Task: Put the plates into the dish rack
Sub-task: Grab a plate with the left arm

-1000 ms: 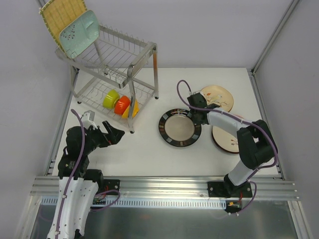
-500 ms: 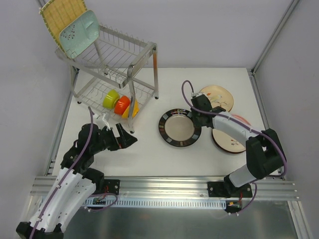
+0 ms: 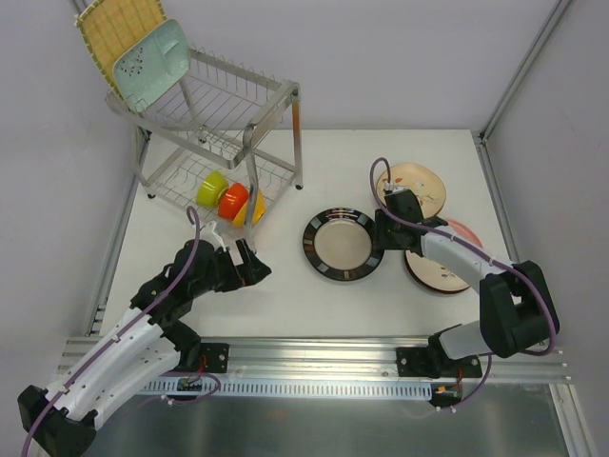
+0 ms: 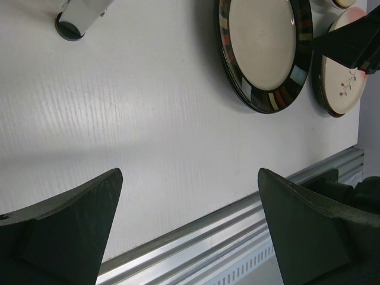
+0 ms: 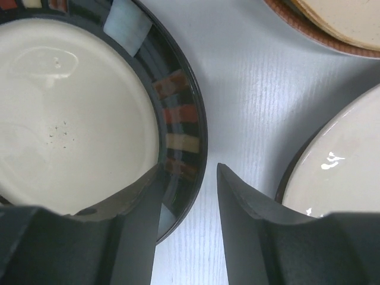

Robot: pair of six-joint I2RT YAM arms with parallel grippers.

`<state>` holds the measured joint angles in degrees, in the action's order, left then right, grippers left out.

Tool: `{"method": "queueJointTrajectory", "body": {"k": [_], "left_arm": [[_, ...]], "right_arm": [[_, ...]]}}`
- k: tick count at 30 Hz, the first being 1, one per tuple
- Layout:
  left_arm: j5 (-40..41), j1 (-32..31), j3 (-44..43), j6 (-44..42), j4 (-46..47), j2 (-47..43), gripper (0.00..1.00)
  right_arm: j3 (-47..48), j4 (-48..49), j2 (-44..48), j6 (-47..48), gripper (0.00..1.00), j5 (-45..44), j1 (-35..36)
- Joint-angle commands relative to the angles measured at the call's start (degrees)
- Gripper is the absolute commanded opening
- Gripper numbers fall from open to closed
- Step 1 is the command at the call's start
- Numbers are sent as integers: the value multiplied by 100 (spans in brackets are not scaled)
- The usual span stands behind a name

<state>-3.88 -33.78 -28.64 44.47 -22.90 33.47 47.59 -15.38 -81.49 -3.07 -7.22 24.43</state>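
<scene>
Bare table (image 3: pixel 285 295) between left gripper (image 3: pixel 253 267) and dark-rimmed plate (image 3: pixel 343 245) (rack leg (image 3: pixel 252 205) just beside)

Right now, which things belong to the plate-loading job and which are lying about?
Job: dish rack; yellow woven plate, teal plate, propped at its top; dark-rimmed plate, floral cream plate, red-rimmed plate, on the table.
Lying about: green bowl, orange bowl, yellow bowl, in its lower tier.

I count five plates (image 3: pixel 343 244): two up on the one dish rack (image 3: pixel 298 143) beyond my left gripper (image 3: pixel 245 263), three around my right gripper (image 3: pixel 381 234) — plus three bowls (image 3: pixel 233 200).
</scene>
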Motion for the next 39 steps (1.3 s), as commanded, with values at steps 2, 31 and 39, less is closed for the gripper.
{"method": "queueJointTrajectory", "body": {"k": [2, 31, 39], "left_arm": [[291, -50, 25, 150, 198, -34, 99], [344, -94, 52, 211, 207, 89, 99], [362, -129, 34, 264, 215, 194, 99]], "right_arm": [[-92, 448, 143, -264, 44, 493, -104], [-189, 790, -464, -519, 41, 1214, -131], [-294, 905, -640, -528, 40, 1487, -193]]}}
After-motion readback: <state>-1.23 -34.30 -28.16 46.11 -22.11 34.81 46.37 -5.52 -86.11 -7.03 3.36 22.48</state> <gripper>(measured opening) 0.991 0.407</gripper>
